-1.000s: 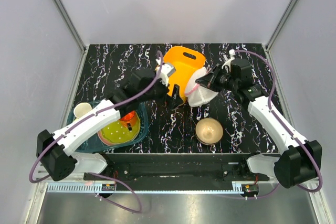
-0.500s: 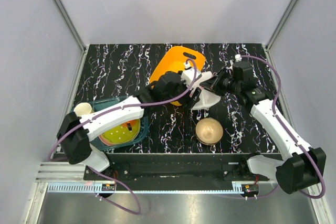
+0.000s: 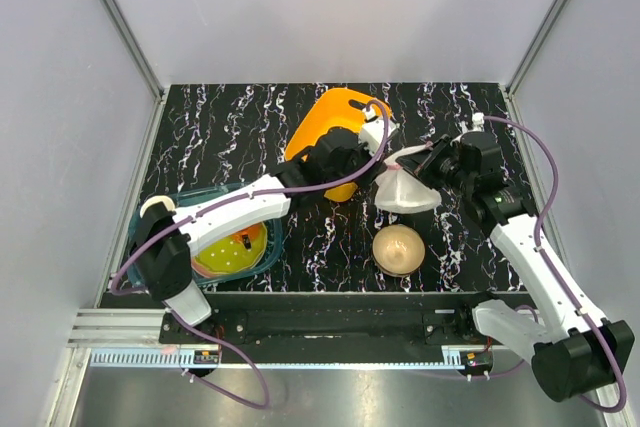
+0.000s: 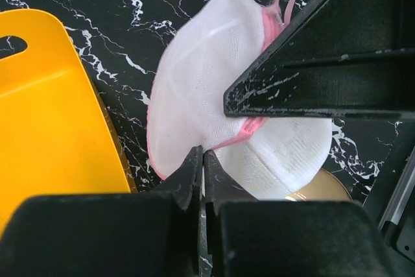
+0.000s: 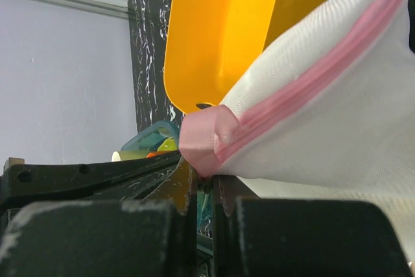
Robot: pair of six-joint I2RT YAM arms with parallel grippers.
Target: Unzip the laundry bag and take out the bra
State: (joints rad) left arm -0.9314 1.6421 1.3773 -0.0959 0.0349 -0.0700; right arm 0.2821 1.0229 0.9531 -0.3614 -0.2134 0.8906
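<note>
Pinching with my right gripper the pink end tab of the laundry bag, left gripper shut at its near rim, on the pull or not I can't tell; zipper runs between them, bag held between basket and bowl.

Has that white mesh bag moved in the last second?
Yes. The laundry bag has shifted rightward and slightly nearer the tan bowl, which stayed put.
</note>
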